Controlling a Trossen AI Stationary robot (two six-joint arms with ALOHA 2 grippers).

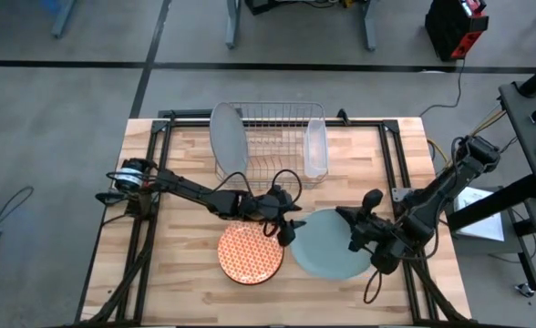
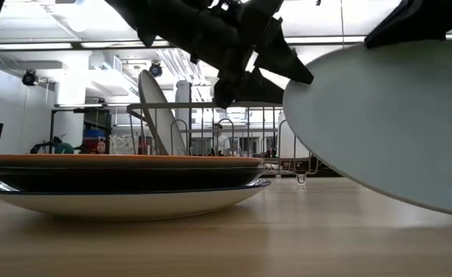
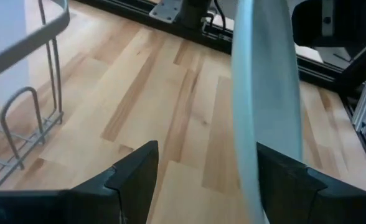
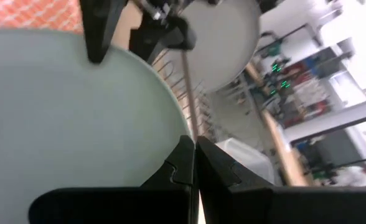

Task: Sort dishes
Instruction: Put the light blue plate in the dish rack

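Right gripper (image 1: pixel 366 239): pinches the pale blue plate's (image 1: pixel 330 243) rim, tilting it off the table, likely for a handover.
Left gripper (image 1: pixel 288 225): fingers spread, straddling that plate's opposite edge, not yet closed.
Orange patterned plate (image 1: pixel 248 253): tops a stack just beside the blue plate.
Grey plate (image 1: pixel 228 138): upright in the wire rack (image 1: pixel 273 137).

You've got five round plates in sight: one large pale blue plate (image 1: pixel 327 244), one large grey plate (image 1: pixel 228 139) upright in the single wire rack (image 1: pixel 277 137), and three stacked, the orange-and-white patterned plate (image 1: pixel 249 252) on top; plus one clear plastic tub (image 1: pixel 315 148)
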